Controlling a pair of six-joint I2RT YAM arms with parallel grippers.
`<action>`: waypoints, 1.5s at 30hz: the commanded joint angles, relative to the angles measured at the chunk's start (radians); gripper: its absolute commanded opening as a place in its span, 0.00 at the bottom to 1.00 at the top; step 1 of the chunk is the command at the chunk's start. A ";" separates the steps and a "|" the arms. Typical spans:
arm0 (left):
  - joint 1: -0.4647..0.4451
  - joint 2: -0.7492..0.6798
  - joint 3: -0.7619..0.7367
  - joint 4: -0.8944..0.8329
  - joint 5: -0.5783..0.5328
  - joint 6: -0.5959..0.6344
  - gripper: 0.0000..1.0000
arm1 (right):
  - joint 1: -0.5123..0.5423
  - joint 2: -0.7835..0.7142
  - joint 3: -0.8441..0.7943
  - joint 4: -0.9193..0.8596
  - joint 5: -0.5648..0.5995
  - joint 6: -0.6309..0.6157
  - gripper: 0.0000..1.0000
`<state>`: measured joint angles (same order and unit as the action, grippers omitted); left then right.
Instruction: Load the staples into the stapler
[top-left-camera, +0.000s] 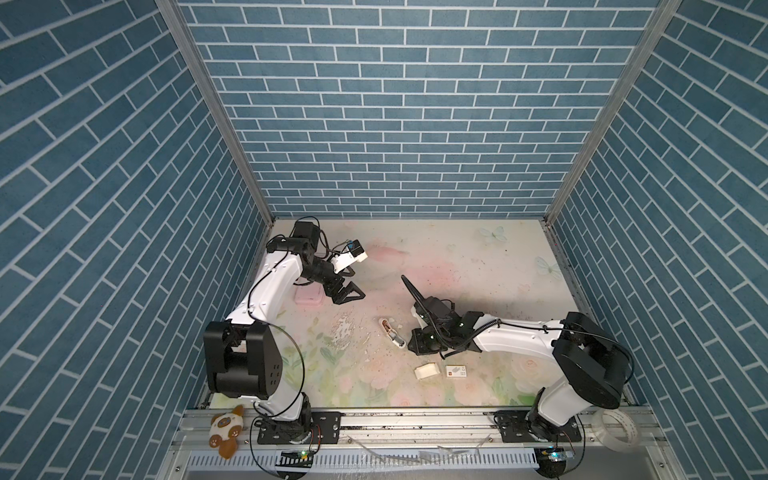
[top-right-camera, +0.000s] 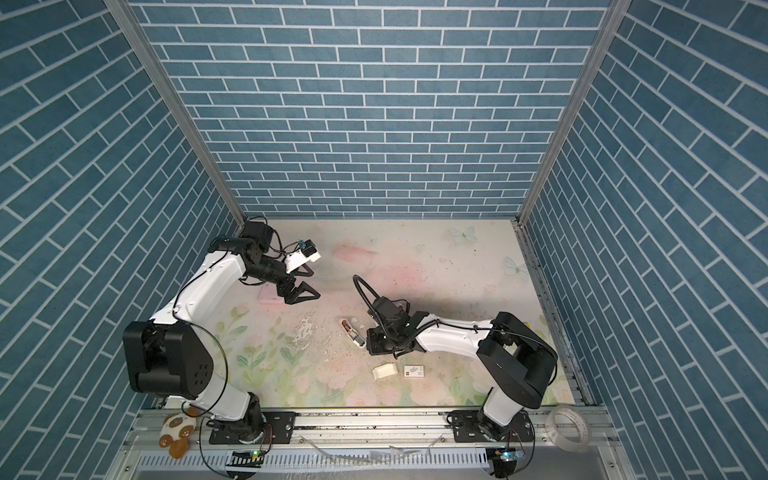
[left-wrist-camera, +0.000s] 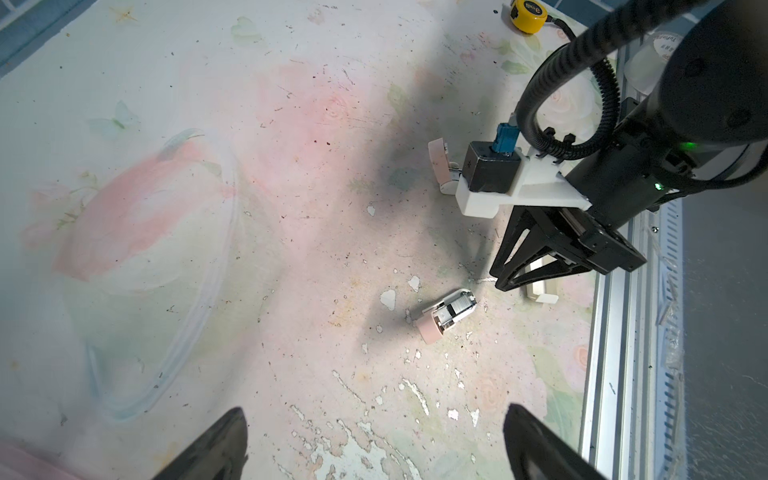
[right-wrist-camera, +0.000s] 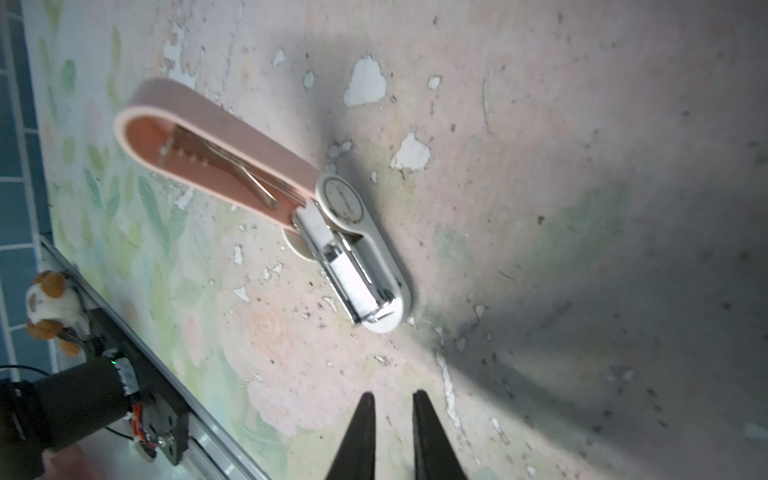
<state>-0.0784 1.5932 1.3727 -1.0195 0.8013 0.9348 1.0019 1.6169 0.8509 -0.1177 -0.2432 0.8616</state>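
Right wrist view: the right gripper (right-wrist-camera: 392, 409) has its fingers narrow, with a small gap between the tips. Bare table shows through the gap and nothing is pinched. The stapler (right-wrist-camera: 357, 266) lies ahead of the tips, apart from them and not touching. It is hinged open, with the pink lid (right-wrist-camera: 216, 137) swung back and up and the white base flat on the table (right-wrist-camera: 582, 208). The staples (right-wrist-camera: 353, 280) appear to be the silvery strip sitting in the metal magazine channel of the base, though blur keeps me from being sure.

In both top views the right arm reaches in low from the right side with its forearm nearly level. The gripper (top-left-camera: 412, 345) (top-right-camera: 370, 347) points at the stapler (top-left-camera: 390, 331) (top-right-camera: 352, 332), and its tips are just beside the stapler's near end.

The left arm is folded back on the left side with its wrist high. The left gripper (top-left-camera: 357, 284) (top-right-camera: 312, 284) is spread wide, holds nothing, and is well apart from the stapler. It hangs to the right of a pink box (top-left-camera: 307, 298).

The left wrist view confirms this. Both fingers (left-wrist-camera: 224, 440) sit at the frame edge, far apart, with the stapler (left-wrist-camera: 446, 313) well ahead of them. A ribbed metal strip (left-wrist-camera: 459, 305) is visible in its channel.

The white tray (top-left-camera: 427, 370) (top-right-camera: 384, 371) and the red-marked sleeve (top-left-camera: 456, 371) (top-right-camera: 414, 371) lie side by side on the table. They are nearer the front rail than the stapler, and neither gripper touches them.
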 joint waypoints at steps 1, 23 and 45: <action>-0.004 0.018 -0.004 0.001 0.037 0.017 0.97 | -0.004 0.030 -0.016 0.112 -0.045 0.131 0.19; -0.004 -0.015 -0.027 0.021 0.061 0.000 0.97 | -0.005 0.165 0.043 0.089 -0.145 0.095 0.16; -0.004 -0.028 -0.067 0.026 0.064 -0.009 0.97 | -0.038 0.212 0.153 -0.138 -0.012 -0.040 0.16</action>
<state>-0.0792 1.5925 1.3247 -0.9882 0.8436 0.9276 0.9730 1.7988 0.9821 -0.1696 -0.3172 0.8722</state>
